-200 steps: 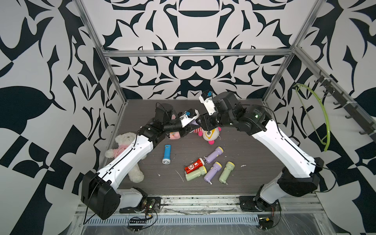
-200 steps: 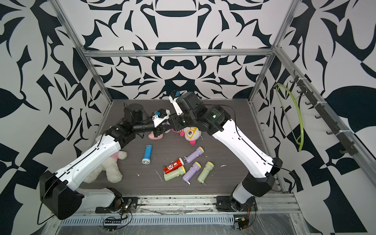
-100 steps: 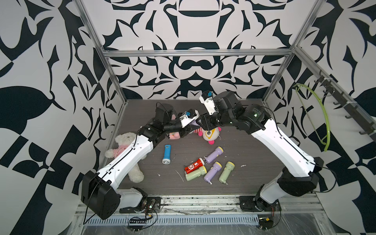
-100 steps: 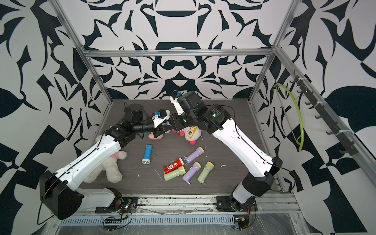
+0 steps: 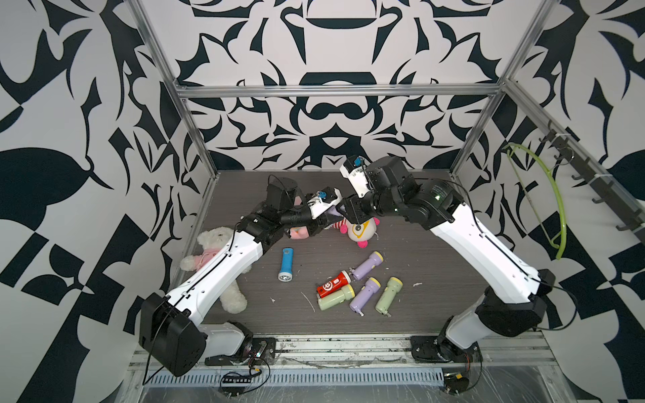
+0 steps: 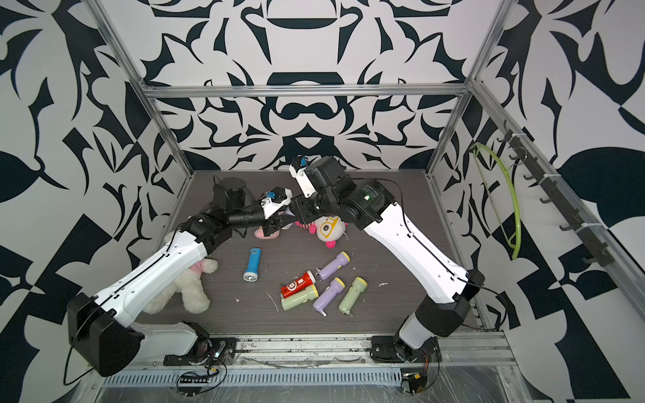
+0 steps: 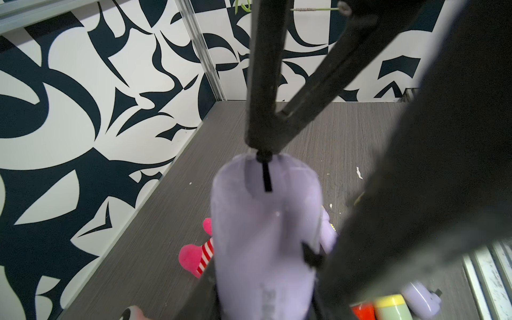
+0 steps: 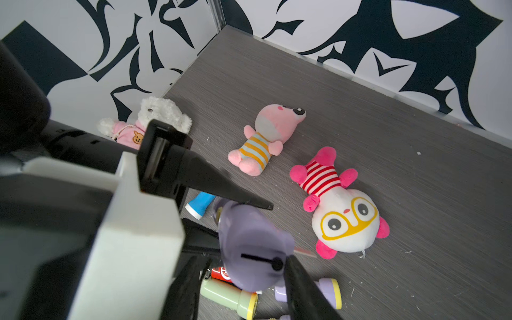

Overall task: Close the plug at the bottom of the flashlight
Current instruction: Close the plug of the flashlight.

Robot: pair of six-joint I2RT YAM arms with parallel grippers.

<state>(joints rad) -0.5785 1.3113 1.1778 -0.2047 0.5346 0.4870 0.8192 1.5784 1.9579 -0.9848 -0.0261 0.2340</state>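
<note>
Pink plush (image 8: 267, 138) and glasses plush (image 8: 346, 221) lie below the held lilac flashlight (image 8: 249, 243).

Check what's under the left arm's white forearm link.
A white teddy bear lies on the table under the left arm. Head, pink top and a leg show; the rest is hidden by the arm.
</note>
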